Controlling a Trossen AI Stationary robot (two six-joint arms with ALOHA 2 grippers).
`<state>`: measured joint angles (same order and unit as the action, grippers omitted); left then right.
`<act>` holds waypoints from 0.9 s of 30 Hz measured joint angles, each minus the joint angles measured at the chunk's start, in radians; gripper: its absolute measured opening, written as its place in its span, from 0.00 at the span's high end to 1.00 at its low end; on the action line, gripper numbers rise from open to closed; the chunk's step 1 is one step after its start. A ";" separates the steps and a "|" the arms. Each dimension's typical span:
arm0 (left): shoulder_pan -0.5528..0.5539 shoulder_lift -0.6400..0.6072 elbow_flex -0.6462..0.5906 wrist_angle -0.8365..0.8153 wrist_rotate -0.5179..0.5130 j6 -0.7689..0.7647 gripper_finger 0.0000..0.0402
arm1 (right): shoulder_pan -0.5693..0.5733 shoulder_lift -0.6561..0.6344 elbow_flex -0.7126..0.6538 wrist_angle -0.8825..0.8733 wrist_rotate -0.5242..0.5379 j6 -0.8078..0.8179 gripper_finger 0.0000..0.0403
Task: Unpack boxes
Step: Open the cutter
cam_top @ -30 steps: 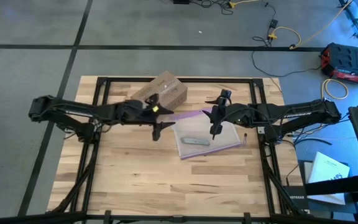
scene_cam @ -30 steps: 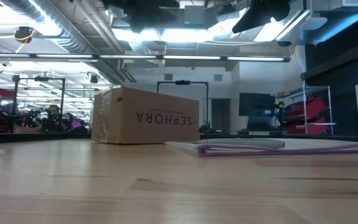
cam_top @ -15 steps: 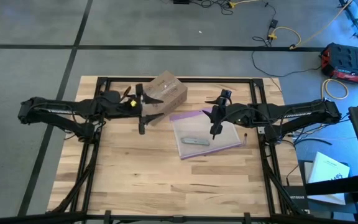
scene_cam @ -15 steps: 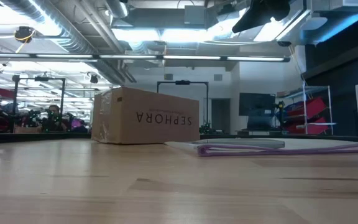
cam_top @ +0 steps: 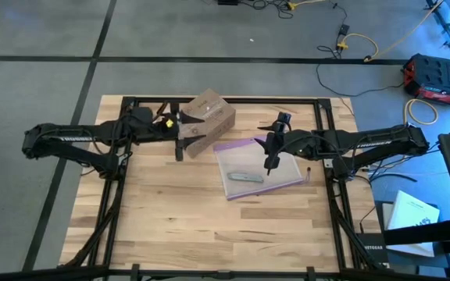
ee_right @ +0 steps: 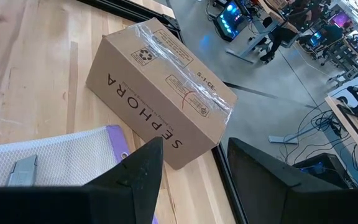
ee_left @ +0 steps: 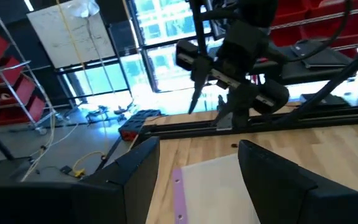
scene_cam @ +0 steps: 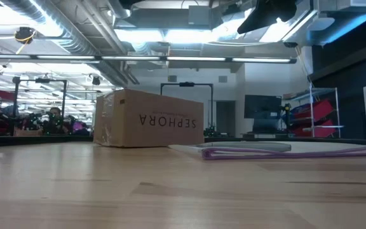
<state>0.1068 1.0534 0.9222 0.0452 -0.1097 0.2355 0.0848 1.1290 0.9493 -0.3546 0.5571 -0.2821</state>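
A brown cardboard box (cam_top: 213,113) with black SEPHORA lettering (scene_cam: 168,121) and clear tape over its top (ee_right: 166,62) rests flat on the table's far middle. Beside it lies a clear bag (cam_top: 268,173) with a purple zip edge (scene_cam: 284,152). A small grey tool (cam_top: 245,178) lies on the bag. My left gripper (cam_top: 180,136) hovers open at the box's left near corner, pointing level toward the right arm (ee_left: 241,56), with nothing between its fingers (ee_left: 135,180). My right gripper (cam_top: 269,144) hangs open above the bag, tilted down toward the box (ee_right: 160,93).
Black frame rails (cam_top: 225,100) run along the table's far edge and sides. The near half of the wooden table (cam_top: 209,226) is bare. On the floor beyond lie cables (cam_top: 366,47) and a red case (cam_top: 440,78).
My left gripper has drawn back from over the bag's left end toward the table's left edge, risen, and rolled about its own axis. It now stands by the box's left near corner. The box, bag and tool have kept their places.
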 joint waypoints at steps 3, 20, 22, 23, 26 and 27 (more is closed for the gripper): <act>0.019 0.000 0.000 0.000 0.003 0.003 0.49 | 0.000 0.000 0.000 0.000 0.000 0.000 0.58; 0.034 0.000 0.000 -0.014 0.003 0.003 0.49 | 0.000 0.000 0.000 0.000 0.000 0.000 0.58; 0.034 0.001 -0.004 -0.038 0.019 -0.028 0.49 | 0.000 0.000 0.000 0.000 0.000 0.000 0.58; 0.033 0.004 -0.016 -0.027 0.041 -0.066 0.49 | 0.000 0.000 0.000 0.000 0.000 0.000 0.58; 0.001 0.013 -0.067 0.035 0.126 -0.158 0.52 | 0.000 0.000 0.000 0.000 0.000 0.000 0.58; -0.020 0.022 -0.076 0.049 0.128 -0.163 0.55 | 0.000 0.000 0.000 -0.001 0.000 0.000 0.58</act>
<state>0.0870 1.0755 0.8462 0.0941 0.0187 0.0725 0.0846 1.1290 0.9489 -0.3553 0.5568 -0.2820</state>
